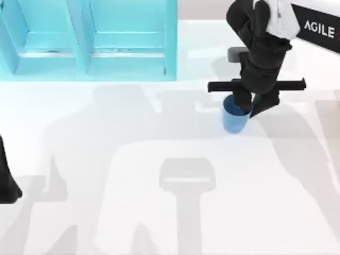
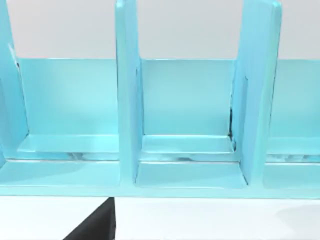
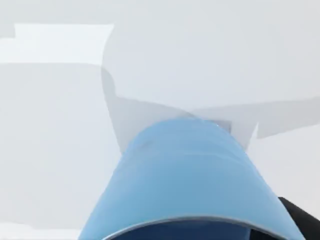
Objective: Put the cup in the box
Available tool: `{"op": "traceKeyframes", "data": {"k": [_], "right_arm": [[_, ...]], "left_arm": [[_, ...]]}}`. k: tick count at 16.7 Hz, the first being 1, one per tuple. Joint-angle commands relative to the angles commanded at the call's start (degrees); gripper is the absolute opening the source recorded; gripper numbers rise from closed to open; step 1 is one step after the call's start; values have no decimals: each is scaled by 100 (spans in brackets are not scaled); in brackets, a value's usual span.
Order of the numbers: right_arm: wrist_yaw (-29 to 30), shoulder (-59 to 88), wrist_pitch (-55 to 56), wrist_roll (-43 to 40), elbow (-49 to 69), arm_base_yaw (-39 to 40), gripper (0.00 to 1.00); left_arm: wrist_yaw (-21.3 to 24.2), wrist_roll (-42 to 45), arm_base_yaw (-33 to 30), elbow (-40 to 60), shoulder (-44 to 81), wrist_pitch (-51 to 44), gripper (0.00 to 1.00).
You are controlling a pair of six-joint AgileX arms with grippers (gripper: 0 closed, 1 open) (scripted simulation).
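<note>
**A:** Top view has the right gripper sitting right on the cup, over on the table's right half. One finger looks dipped inside the rim, the other outside the wall on the right. So I'd say it's pinching the cup wall, but honestly I cannot tell for sure that it's clamped.

**B:** Agreed. Right wrist view is basically cup up close, rim nearest the camera, narrower base pointing away. So the cup's long axis runs straight along the gripper's reach, directly below it.

**A:** Upright too: mouth up, base on the table or just above it, can't tell which.

**B:** And the box?

**A:** Back left of the table, well apart from the cup. Open compartments with dividers; left wrist view looks straight into the box.

**B:** Left arm is parked at the left edge, its fingers not readable. Right arm's clearly the nearer one, so my guess is lift, then carry left and back.
</note>
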Motion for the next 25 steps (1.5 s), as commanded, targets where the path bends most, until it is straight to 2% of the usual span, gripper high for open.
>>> {"op": "traceKeyframes", "data": {"k": [4,11,19,22,25], "right_arm": [[-89,-390,-46,-956,81,-528,0],[-104,-1250,-125,-2636,-180,-1887,0],[-72,-2099,-1261,-4515,-685,-4391,0],[-90,-2398,-1687,-5026,-841,-5084,0],[-97,-2497,-1809,-5178,-925,-5290,0]], "left_arm": [[0,0,0,0,0,0,100],[0,0,0,0,0,0,100],[0,0,0,0,0,0,100],[0,0,0,0,0,0,100],[0,0,0,0,0,0,100]]}}
